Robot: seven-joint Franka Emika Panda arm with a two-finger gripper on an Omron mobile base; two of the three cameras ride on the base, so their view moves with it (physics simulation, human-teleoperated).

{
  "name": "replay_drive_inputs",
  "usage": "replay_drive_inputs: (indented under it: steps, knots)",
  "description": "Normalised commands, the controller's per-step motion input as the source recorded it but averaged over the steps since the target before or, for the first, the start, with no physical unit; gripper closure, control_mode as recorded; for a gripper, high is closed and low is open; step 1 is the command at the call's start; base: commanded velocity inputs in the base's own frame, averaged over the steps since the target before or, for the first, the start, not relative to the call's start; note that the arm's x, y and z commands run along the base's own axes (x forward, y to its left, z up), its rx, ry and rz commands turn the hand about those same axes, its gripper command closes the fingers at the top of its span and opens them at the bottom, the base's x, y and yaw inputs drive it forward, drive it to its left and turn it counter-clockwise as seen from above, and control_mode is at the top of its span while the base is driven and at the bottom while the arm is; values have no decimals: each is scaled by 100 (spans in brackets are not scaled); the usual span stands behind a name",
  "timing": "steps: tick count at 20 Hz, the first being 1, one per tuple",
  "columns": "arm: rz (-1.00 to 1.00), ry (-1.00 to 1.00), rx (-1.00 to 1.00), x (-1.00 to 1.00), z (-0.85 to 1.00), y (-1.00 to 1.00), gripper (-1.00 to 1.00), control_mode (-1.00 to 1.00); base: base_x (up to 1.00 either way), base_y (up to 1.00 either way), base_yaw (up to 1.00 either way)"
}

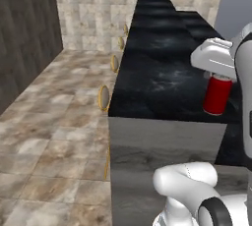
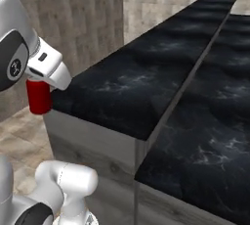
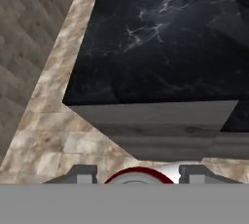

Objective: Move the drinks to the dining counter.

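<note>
left base view | jaws (image 1: 216, 76) gripping red can (image 1: 216, 96) | upright, above dining counter (image 1: 157, 82) edge

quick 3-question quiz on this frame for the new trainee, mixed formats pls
1. True or false: the red can stands on the black counter top.
2. What holds the can? A) the gripper B) the floor C) a drawer
3. Fill in: in the hand view, the can's rim sits ___ the two finger tips.

Key: 1 false, it hangs in the gripper, short of the counter's near end in the hand view. 2 A. 3 between.
</note>
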Motion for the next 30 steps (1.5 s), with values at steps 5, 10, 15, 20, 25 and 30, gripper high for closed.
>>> replay_drive_inputs:
  steps: [5,10,15,20,25,30]
  knots:
    - [0,0,0,0,0,0,100,100,100,21,-24]
    - [0,0,0,0,0,0,100,100,100,-38,0]
    - [0,0,0,0,0,0,100,100,100,2,0]
    - [0,0,0,0,0,0,100,100,100,0,-17]
    - [0,0,0,0,0,0,100,100,100,16,-45]
    - [0,0,0,0,0,0,100,100,100,23,-42]
